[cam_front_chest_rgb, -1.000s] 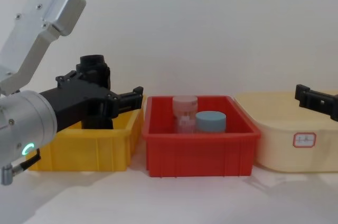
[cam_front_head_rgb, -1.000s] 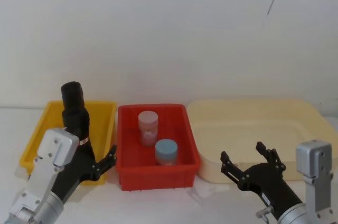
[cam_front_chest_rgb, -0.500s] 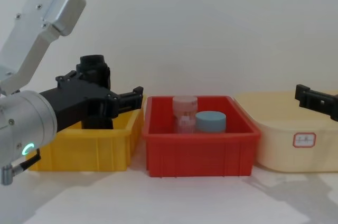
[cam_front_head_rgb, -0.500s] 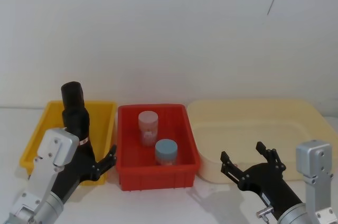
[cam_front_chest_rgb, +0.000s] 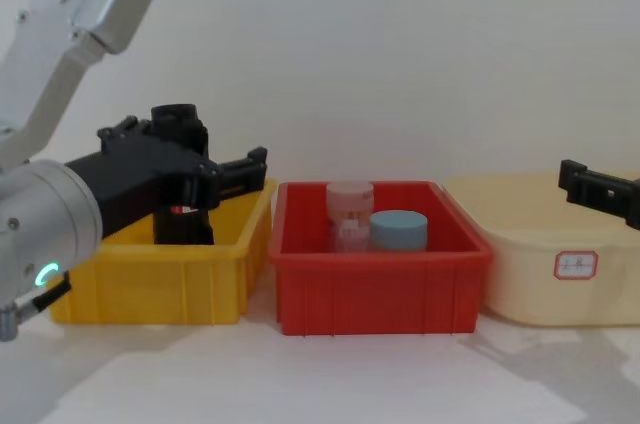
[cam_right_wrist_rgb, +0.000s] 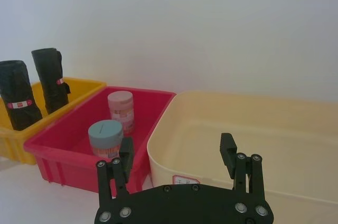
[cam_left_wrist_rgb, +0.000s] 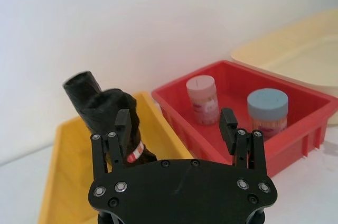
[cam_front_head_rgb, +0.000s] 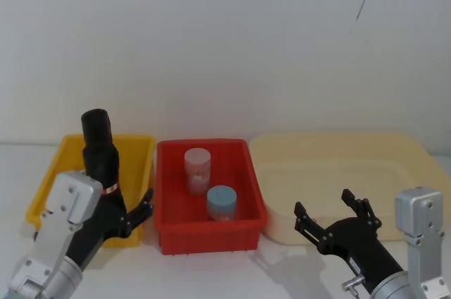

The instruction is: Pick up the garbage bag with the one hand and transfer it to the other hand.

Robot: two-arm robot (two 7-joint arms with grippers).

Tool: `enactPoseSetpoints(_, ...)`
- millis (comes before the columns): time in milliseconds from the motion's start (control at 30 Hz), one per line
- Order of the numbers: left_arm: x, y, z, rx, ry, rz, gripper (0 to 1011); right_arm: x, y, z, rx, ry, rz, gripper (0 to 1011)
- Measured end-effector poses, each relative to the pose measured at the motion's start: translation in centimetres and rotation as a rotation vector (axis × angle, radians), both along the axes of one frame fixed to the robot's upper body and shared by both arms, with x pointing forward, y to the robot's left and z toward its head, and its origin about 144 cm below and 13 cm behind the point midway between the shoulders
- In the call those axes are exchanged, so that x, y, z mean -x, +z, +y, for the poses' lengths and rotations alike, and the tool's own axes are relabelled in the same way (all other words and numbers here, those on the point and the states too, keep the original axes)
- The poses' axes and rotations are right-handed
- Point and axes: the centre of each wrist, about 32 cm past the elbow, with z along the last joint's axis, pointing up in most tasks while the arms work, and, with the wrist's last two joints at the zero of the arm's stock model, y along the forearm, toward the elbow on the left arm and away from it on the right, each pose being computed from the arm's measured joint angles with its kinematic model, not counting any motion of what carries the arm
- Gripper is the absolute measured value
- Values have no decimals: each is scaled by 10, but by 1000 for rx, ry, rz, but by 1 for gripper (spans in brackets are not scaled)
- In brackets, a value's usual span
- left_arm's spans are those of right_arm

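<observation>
White tabletop (cam_front_head_rgb: 211, 271) — left claw (cam_left_wrist_rgb: 175, 118) spread beside garbage bag (cam_front_head_rgb: 101, 151), right claw (cam_front_head_rgb: 323, 202) near tub (cam_front_head_rgb: 331, 137).

the black fingered left gripper (cam_left_wrist_rgb: 175, 122), on a silver-grey round arm (cam_front_chest_rgb: 50, 219) with a green glowing ring (cam_front_chest_rgb: 44, 276), reaches up from the lower left of the head view, jaws spread wide. the long black right gripper (cam_front_head_rgb: 324, 204) sits at the lower right, jaws likewise parted, pointing toward the frame's centre.
</observation>
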Motion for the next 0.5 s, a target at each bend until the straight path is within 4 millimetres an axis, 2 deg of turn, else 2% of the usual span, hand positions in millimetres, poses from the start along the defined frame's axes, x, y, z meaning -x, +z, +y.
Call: enactPoseSetpoints(500,18,8,10,0,92,-61,1001,0,0,0,0,0,0,1001)
